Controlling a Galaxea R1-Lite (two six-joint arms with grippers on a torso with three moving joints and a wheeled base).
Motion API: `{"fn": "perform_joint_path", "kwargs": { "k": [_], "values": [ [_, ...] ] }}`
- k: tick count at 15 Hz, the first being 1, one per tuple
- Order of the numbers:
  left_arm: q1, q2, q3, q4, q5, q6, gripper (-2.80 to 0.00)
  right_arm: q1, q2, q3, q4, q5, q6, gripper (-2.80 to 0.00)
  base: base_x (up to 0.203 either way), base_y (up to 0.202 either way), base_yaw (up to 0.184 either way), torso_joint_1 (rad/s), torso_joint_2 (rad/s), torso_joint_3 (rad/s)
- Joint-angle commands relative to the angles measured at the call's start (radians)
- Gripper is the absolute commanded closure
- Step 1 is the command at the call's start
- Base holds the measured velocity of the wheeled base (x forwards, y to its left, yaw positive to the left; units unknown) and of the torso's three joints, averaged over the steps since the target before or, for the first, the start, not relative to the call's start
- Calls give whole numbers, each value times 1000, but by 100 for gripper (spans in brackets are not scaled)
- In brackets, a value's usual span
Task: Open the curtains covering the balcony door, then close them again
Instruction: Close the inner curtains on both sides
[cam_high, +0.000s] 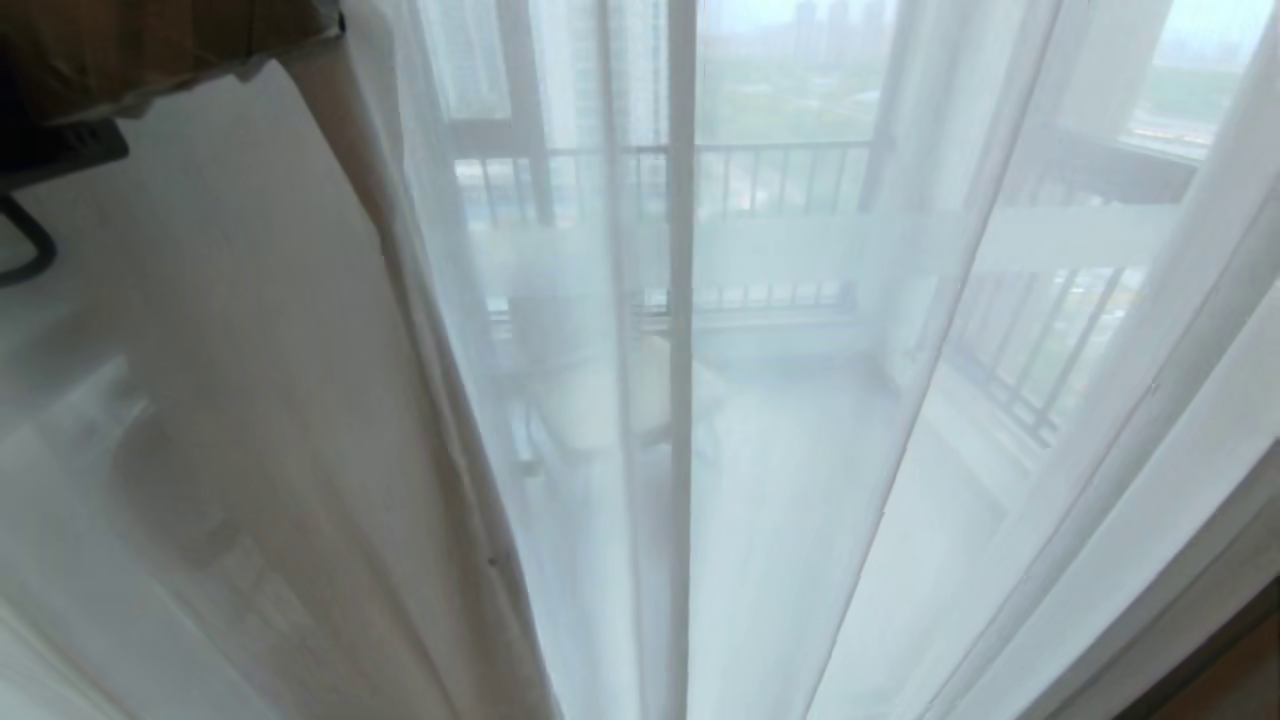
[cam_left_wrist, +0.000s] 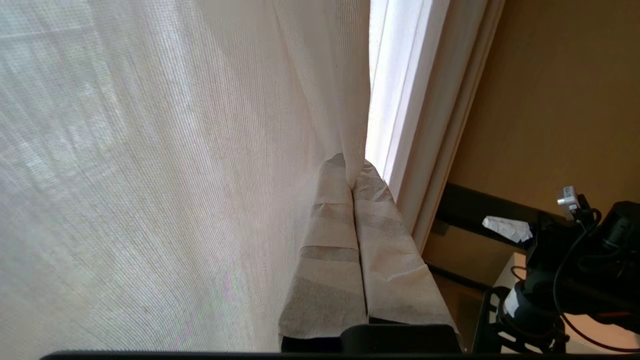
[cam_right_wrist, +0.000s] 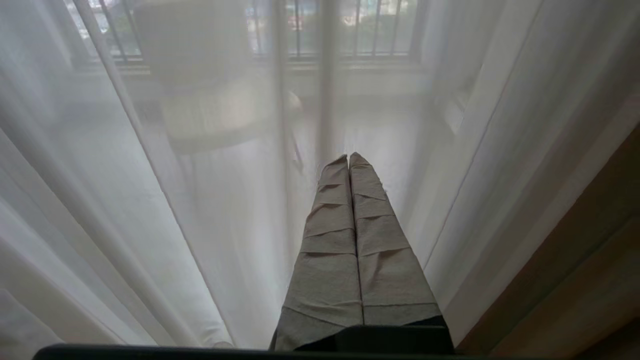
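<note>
The left claw (cam_left_wrist: 352, 172) shows in its wrist view with both taped fingers (cam_left_wrist: 332, 240) pressed together, their tips against the edge of the thick drape (cam_left_wrist: 175, 175), which fills the left and centre of that frame. Whether any cloth is caught between the tips cannot be told. Just right of the fingers runs a bright white strip of sheer (cam_left_wrist: 400, 100), then a tan wall (cam_left_wrist: 560, 100) in the upper right. In the lower right of that frame sits black robot gear with cables (cam_left_wrist: 575, 280).

The right claw (cam_right_wrist: 349, 160) sits at lower centre of its own view, fingers (cam_right_wrist: 330, 240) pressed together and holding nothing, pointing at the sheer (cam_right_wrist: 175, 200) that spans the frame in long folds. Through it a chair (cam_right_wrist: 210, 100) and railing bars (cam_right_wrist: 350, 30) show faintly in the upper part.

In the head view the right claw does not appear. The drape (cam_high: 230, 400) hangs over the left third, in front of a sheer layer. The sheer (cam_high: 800, 450) covers the centre and right. Behind it a vertical door frame (cam_high: 682, 300) runs down the middle, with the balcony railing (cam_high: 760, 180) across the upper centre. The left claw (cam_high: 60, 150) sits at the upper left.
</note>
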Motion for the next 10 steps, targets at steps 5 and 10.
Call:
{"fn": "perform_joint_path", "kwargs": {
  "k": [5, 10],
  "values": [
    [0, 25, -33, 1, 0, -1, 0, 0, 0, 0, 0, 0, -2, 0, 0, -42, -1, 1, -1, 2],
    [-56, 107, -132, 1, -2, -1, 0, 0, 0, 0, 0, 0, -2, 0, 0, 0, 0, 0, 0, 0]
  ]
}}
